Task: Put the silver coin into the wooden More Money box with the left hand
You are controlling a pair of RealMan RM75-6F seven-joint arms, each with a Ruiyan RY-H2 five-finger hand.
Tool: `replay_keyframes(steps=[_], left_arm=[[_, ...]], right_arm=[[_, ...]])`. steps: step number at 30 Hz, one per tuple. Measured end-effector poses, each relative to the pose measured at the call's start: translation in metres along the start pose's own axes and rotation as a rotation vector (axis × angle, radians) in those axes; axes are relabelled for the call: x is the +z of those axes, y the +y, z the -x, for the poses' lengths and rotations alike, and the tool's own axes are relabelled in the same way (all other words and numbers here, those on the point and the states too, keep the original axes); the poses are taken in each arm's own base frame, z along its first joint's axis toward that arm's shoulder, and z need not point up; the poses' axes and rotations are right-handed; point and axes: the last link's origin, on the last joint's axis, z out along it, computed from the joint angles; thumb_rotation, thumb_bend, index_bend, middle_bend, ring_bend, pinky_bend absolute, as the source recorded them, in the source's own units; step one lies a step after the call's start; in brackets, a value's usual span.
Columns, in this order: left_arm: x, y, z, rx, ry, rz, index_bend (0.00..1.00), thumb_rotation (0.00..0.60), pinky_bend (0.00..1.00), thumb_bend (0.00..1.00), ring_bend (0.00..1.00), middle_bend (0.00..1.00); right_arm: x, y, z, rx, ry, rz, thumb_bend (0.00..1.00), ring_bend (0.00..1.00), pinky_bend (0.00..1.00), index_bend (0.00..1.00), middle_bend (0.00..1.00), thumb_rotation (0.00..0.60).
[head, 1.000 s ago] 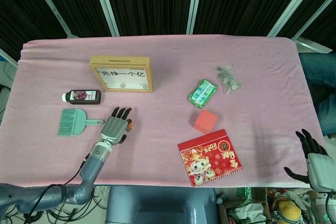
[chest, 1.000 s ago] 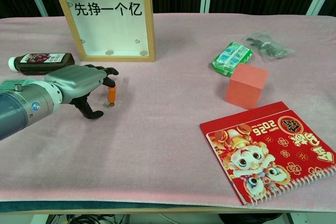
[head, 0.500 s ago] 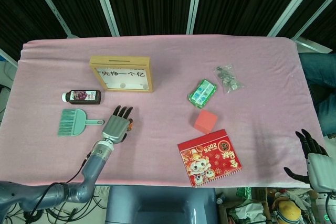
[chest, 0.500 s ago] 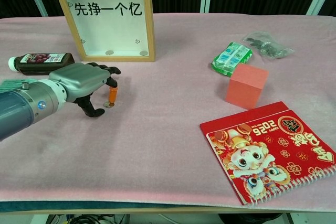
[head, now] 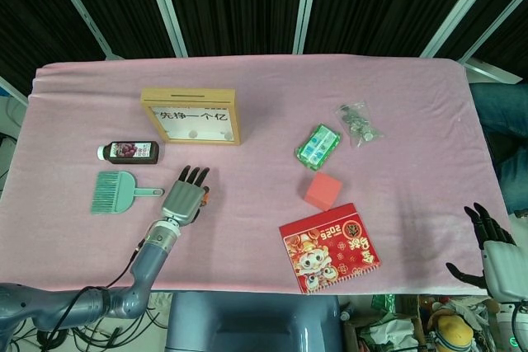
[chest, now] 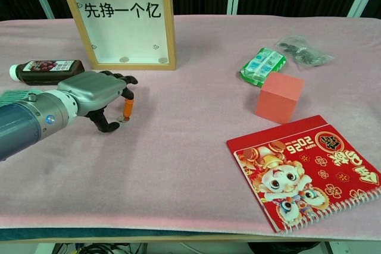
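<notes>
In the left-centre of the chest view the left hand [chest: 95, 96] has stayed still by the silver coin [chest: 123, 119] over the last second, its thumb near the coin and its orange-tipped finger [chest: 127, 107] standing just above it. The fingers are curled but hold nothing yet; the coin lies flat on the pink cloth [chest: 190, 165]. I judge the pinch is about to begin, with the wooden box [chest: 122, 19] upright in the upper left.

The right hand [head: 495, 257], at the lower right edge of the head view, hangs with fingers spread and holds nothing.
</notes>
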Motion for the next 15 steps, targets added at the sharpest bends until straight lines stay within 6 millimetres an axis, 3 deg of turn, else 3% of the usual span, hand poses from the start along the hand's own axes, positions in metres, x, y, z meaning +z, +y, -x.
replay_keyframes(steps=[15], left_arm=[[0.0033,-0.0013,0.0012,0.004,0.0,-0.007,0.51,0.6,0.0,0.41,0.0,0.05]], right_arm=[[0.0,-0.0005,0.0001,0.001,0.0,-0.003,0.08,0.11,0.2,0.07,0.0,0.6]])
